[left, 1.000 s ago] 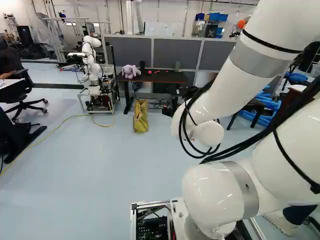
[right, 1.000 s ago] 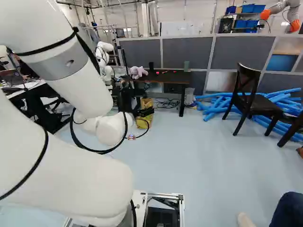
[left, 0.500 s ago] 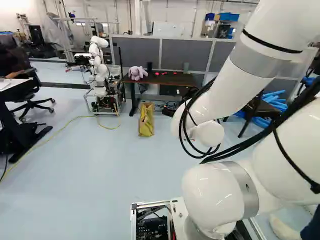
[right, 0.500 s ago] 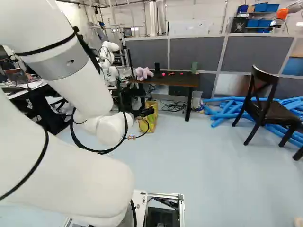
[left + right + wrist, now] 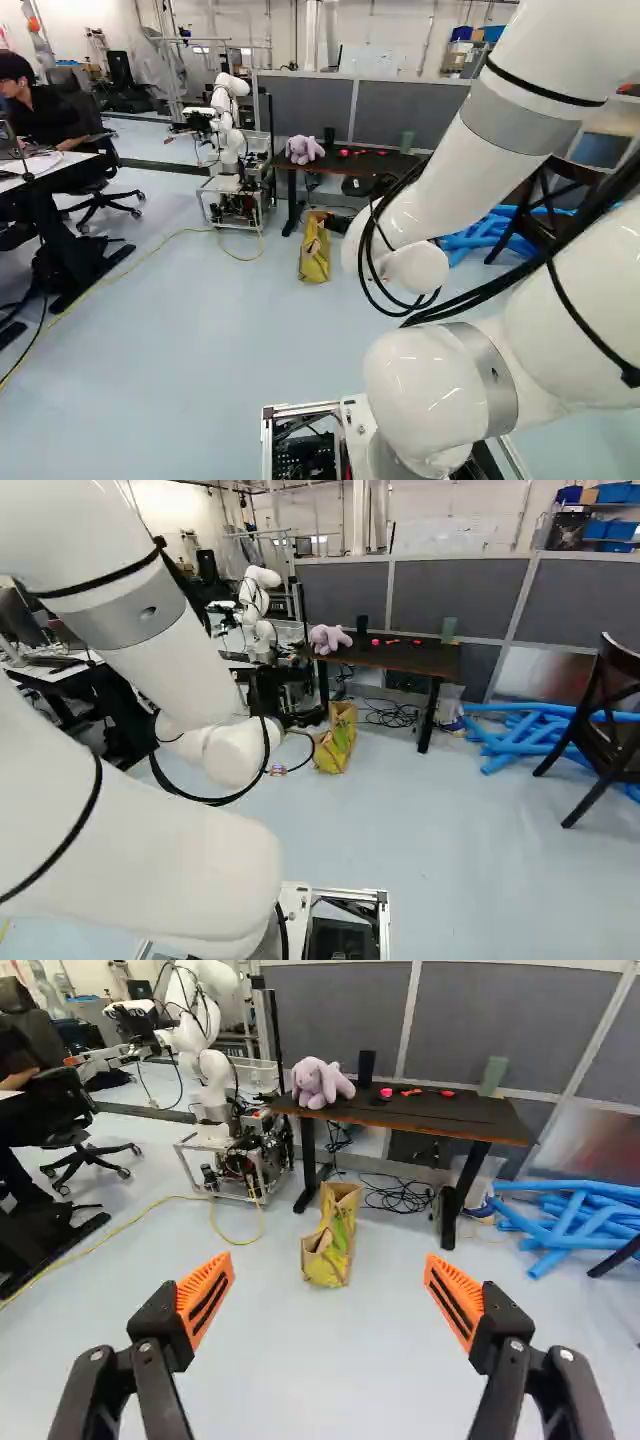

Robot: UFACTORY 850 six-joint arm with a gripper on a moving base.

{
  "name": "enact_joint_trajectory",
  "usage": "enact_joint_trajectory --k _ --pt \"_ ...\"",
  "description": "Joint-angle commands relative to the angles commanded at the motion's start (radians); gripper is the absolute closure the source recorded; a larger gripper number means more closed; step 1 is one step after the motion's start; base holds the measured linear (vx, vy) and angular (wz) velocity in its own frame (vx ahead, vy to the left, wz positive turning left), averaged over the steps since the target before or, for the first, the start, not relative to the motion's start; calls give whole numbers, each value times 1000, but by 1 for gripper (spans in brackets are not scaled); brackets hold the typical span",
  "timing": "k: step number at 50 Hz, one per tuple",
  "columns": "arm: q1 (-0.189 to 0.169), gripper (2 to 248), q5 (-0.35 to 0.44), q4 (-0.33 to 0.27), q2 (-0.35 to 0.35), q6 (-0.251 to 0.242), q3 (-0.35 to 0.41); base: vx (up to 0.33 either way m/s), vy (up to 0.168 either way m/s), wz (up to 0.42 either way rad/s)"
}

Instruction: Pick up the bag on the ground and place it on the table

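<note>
Wrist view shows the yellow bag on the floor, ahead of the wide-open end effector.

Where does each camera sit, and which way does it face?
Left base view: behind the arm, to its left, facing ahead and slightly down; arm at right.
Right base view: likewise from its right; arm at left.
Wrist view: on the wrist, looking along the open claw; both fingers show.
All three share the yellow bag and table.
</note>
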Motion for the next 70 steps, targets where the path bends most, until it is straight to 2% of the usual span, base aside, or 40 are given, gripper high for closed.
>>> enact_joint_trajectory --k 16,40,70 --pt "0 3 0 0 0 0 0 228 54 229" --pt "0 3 0 0 0 0 0 238 4 -5" --pt "0 3 0 0 0 0 0 219 -37 -1"
